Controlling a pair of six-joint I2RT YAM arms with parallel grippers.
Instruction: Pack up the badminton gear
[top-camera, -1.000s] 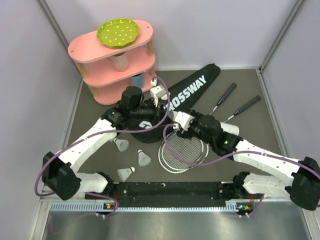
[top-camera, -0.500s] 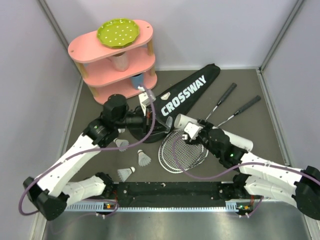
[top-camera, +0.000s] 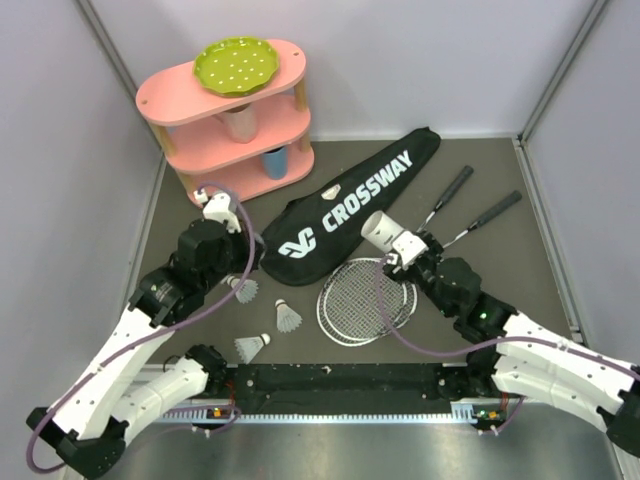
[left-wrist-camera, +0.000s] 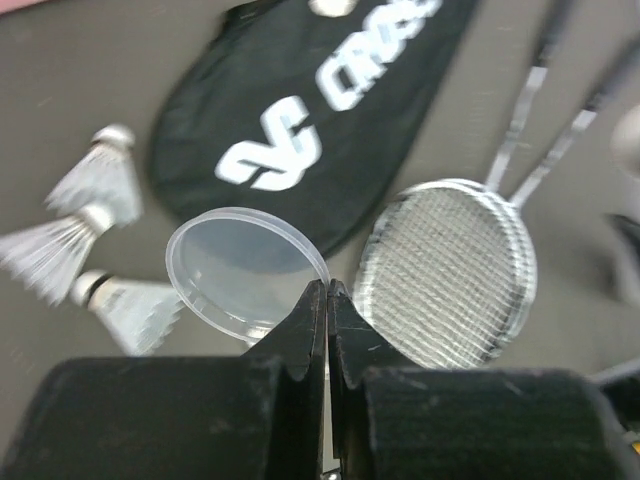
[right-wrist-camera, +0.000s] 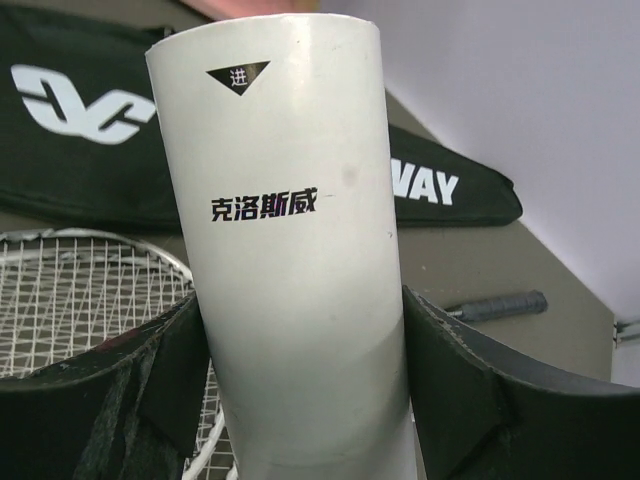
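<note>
While the overhead camera shows only the back of the left arm's wrist, its own wrist camera reveals the left gripper (left-wrist-camera: 327, 292) pinched tight on the rim of a clear round lid (left-wrist-camera: 240, 270). It hangs above the left side of the worktop (top-camera: 540, 250), where three white shuttlecocks (top-camera: 287, 317) lie close together.

To the right, the right gripper (right-wrist-camera: 300, 340) is clamped around the long white tube (top-camera: 385, 232), one finger on each flank. Only that wrist view shows the black printed characters on the tube's wall.

From above, the tube tilts with its open mouth toward the far left, between the black "CROSSWAY" bag (top-camera: 340, 205), lying flat on the diagonal, and the rackets (top-camera: 365, 300). Their two heads lie stacked near centre, with the handles pointing far right.

Only the overhead view takes in the whole pink shelf (top-camera: 235, 110) at far left, topped by a green plate (top-camera: 235, 62).
</note>
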